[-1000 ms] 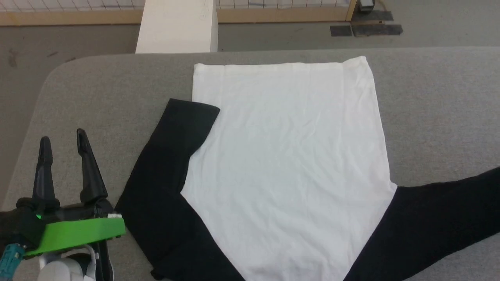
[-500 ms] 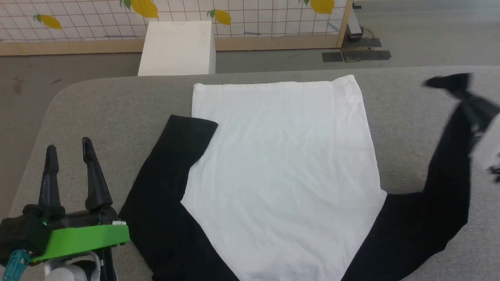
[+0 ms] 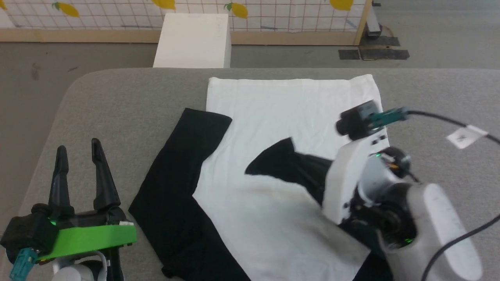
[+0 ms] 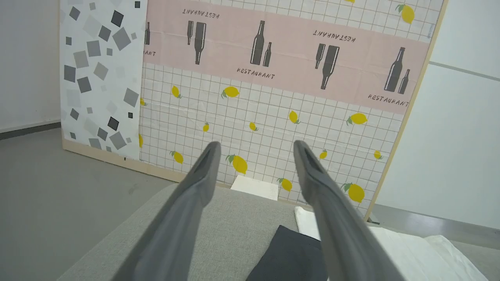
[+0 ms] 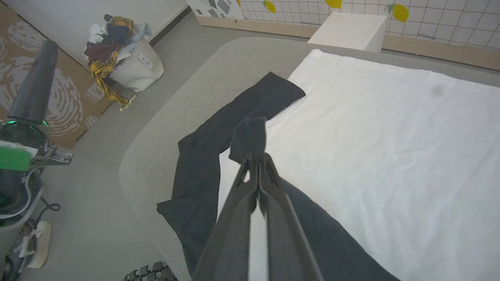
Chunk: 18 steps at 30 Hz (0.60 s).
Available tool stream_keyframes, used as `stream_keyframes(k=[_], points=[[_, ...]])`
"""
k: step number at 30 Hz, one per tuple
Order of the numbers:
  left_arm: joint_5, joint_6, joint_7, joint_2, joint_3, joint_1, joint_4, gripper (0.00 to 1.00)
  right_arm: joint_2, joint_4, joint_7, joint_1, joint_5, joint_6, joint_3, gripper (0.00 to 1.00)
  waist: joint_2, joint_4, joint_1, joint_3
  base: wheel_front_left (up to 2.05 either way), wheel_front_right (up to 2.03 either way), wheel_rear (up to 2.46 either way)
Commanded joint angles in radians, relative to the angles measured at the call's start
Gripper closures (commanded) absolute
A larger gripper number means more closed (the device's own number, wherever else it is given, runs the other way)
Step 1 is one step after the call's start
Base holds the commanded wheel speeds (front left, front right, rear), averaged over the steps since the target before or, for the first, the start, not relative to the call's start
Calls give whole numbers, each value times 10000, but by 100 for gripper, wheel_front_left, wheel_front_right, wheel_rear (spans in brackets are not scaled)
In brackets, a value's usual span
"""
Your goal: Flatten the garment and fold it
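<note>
**A:** Where is the garment point(image 3: 289, 101) lying right now?

**B:** It is lying spread out on the grey padded table point(image 3: 117, 101). The white body is facing up, with its straight hem pointing toward the white box point(image 3: 193, 39) at the far edge. No print is showing on the side facing up.

**A:** And what is the right gripper point(image 5: 258, 160) doing?

**B:** Its two dark fingers are pressing together on the end of the black right sleeve point(image 3: 273, 160). In the right wrist view the cuff is sticking out just past the fingertips. The rest of that sleeve is trailing back under the fingers, across the white cloth.

**A:** So the sleeve is sitting over the body?

**B:** Yes. In the head view the pinched end is hanging over the middle of the white panel, with the right arm reaching in from the lower right. The cuff is held up clear of the cloth beneath it.

**A:** What about the other sleeve?

**B:** The black left sleeve point(image 3: 175, 187) is resting bent along the left edge of the body. Its cuff is overlapping the white cloth slightly, and the rest is lying on the bare table.

**A:** Is the left gripper point(image 3: 78, 145) touching it?

**B:** No. It is sitting at the lower left with its fingers spread wide and nothing between them. It is near that sleeve but apart from it, with a strip of grey table showing between them. In the left wrist view its fingers are pointing toward the lemon-patterned screen point(image 4: 273, 117).
</note>
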Motion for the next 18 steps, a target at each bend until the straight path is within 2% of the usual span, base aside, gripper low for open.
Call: stream_keyframes(k=[1, 7, 11, 18], points=[[-57, 16, -38, -26, -23, 87, 19, 0, 91, 250, -203, 58, 133, -13, 267, 100, -1, 186, 1, 62, 0, 0, 0], [-79, 27, -38, -26, -118, 89, 55, 0, 207, 1517, -1287, -276, 391, -13, 1420, 100, -1, 468, 1, 197, 0, 0, 0], [-127, 43, -38, -26, -213, 63, 81, 0, 215, 2285, -2115, -589, 1071, -13, 2313, 100, -1, 633, 1, 370, 0, 0, 0], [-200, 64, -38, -26, -351, -89, 174, 0, 218, 3961, -2966, -1122, 1549, -13, 3703, 100, -1, 835, 1, 665, 0, 0, 0]])
